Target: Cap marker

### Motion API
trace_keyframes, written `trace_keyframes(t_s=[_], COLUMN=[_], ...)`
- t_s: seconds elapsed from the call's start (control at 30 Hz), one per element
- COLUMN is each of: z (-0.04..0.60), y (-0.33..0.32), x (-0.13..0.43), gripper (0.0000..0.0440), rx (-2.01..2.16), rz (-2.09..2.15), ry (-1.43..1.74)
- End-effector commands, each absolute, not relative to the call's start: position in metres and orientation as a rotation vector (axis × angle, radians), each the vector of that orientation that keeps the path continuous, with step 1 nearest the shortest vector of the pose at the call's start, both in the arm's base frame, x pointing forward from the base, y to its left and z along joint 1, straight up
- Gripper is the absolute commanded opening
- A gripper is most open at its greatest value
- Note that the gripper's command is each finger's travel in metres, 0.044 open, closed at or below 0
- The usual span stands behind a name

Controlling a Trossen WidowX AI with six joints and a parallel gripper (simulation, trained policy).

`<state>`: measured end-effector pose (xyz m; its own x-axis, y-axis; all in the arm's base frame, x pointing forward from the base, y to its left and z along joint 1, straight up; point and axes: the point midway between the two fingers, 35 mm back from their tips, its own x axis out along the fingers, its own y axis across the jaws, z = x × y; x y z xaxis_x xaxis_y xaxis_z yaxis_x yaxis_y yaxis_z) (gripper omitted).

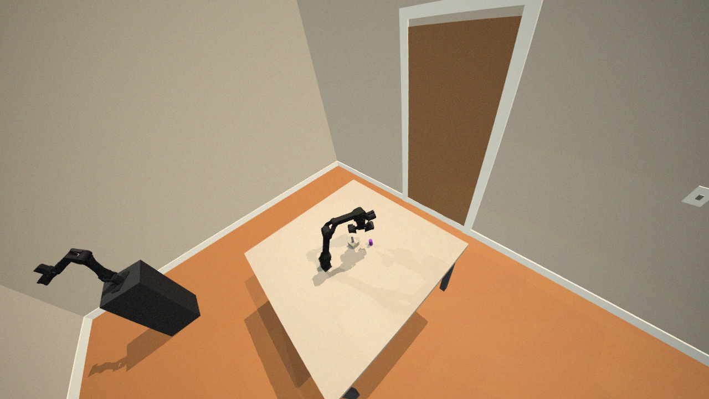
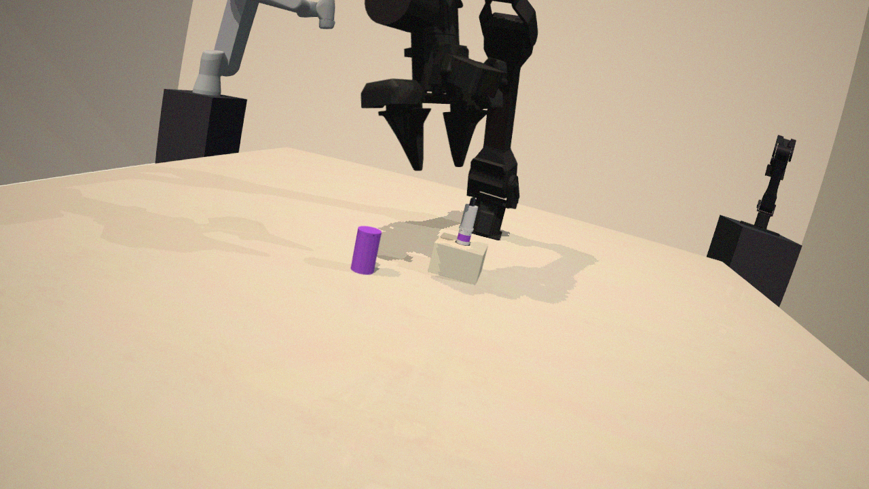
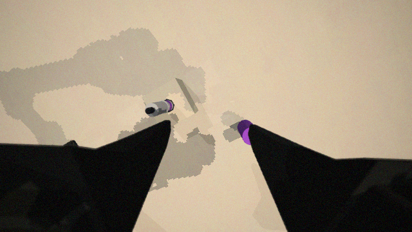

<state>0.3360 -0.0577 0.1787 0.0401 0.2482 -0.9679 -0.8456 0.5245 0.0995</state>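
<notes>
Purple cap (image 1: 370,242) (image 2: 365,250) (image 3: 246,132) upright beside holder block (image 1: 355,245) (image 2: 457,261) (image 3: 193,120); gripper (image 1: 360,228) (image 2: 438,168) (image 3: 210,127) wide open, holding nothing.

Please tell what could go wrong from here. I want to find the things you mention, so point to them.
The cap (image 1: 370,242) (image 2: 365,250) (image 3: 246,133) stands loose, so a fingertip of the open hand (image 1: 360,229) (image 2: 438,168) (image 3: 210,123) coming down off-centre might tip it. The uncapped marker (image 1: 352,239) (image 2: 468,223) (image 3: 159,107) sticks up from its holder block (image 1: 354,246) (image 2: 457,262) nearby; a low sideways move could knock it.

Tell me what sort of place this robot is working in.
Probably a robot test room: a bare-walled room with a door, a black arm on the table, and a grey arm on a dark pedestal behind it.
</notes>
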Motion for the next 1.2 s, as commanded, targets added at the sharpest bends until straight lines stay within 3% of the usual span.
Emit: trace_keyframes(t_s=[0.0,1.17], z=[0.172,0.103], y=[-0.066,-0.117], x=[0.339,0.374], gripper=[0.0327,0.0293], rx=[-0.608,-0.766], rz=[0.918,0.925], ry=[1.283,1.398])
